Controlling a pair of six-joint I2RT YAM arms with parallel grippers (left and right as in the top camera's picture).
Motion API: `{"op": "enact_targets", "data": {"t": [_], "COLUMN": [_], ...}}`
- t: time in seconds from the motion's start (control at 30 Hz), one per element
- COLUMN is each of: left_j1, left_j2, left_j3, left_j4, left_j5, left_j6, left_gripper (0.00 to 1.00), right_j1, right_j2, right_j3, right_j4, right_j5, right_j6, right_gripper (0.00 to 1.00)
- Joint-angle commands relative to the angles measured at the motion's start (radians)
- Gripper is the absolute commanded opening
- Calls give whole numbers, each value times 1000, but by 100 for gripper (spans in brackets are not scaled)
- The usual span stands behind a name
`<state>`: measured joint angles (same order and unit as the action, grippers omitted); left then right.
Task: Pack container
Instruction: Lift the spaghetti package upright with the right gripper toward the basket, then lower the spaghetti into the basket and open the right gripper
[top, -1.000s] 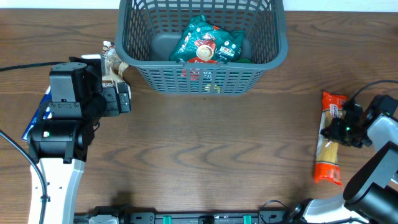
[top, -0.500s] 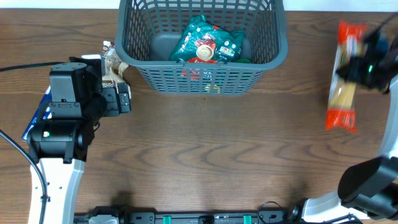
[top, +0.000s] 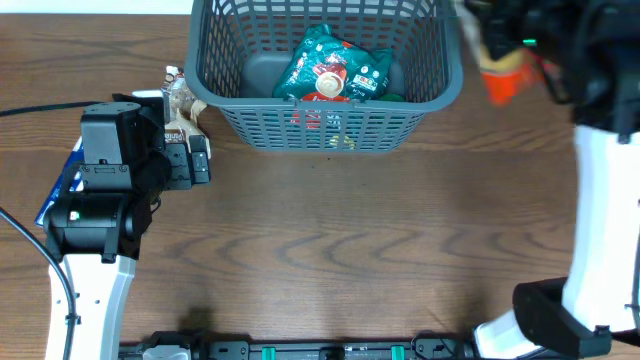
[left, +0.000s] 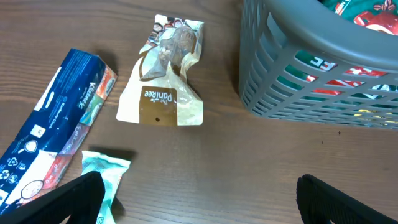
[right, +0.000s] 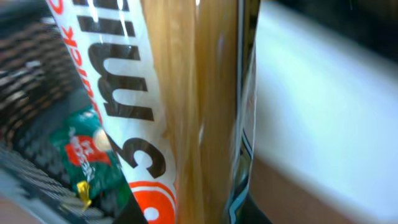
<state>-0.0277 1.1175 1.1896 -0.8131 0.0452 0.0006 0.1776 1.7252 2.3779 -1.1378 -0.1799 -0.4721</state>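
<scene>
The dark grey slotted basket (top: 440, 80) stands at the back middle of the table and holds green food packets (top: 330, 65). It also shows in the left wrist view (left: 292, 68). My right gripper (top: 505, 40) is raised beside the basket's right rim, shut on an orange and clear spaghetti packet (top: 503, 75), which fills the right wrist view (right: 186, 112). My left gripper (left: 199, 202) is open and empty, high over the table left of the basket. A beige snack bag (left: 165, 78) lies in front of it.
A blue box (left: 56, 137) and a mint-green packet (left: 102, 174) lie on the table at the left, near the left gripper's finger. The basket's near wall is to the right of the left gripper.
My right gripper has lifted the spaghetti packet from the table's right side and carried it back and leftward to the basket's right rim. The left arm has not moved.
</scene>
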Motion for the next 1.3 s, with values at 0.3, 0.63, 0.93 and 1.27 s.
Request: {"op": "enact_targets", "data": {"t": [0.3, 0.63, 0.93, 1.27], "left_j1": [5, 5, 5, 5], "left_j2": [6, 6, 6, 6], "left_j3": [17, 17, 17, 17], "left_j4": [-28, -28, -28, -35], "left_j5": [-11, -11, -11, -11], "left_j6": [6, 6, 6, 6], "left_gripper": [98, 99, 99, 99], "right_j1": [255, 315, 332, 325], "right_j2": [150, 389, 467, 488], "right_j3": [36, 36, 32, -75], "right_j4": [174, 81, -2, -61], "right_j5": [-18, -49, -60, -60], "right_j6": [-512, -509, -509, -508], "right_gripper": [1, 1, 1, 6]}}
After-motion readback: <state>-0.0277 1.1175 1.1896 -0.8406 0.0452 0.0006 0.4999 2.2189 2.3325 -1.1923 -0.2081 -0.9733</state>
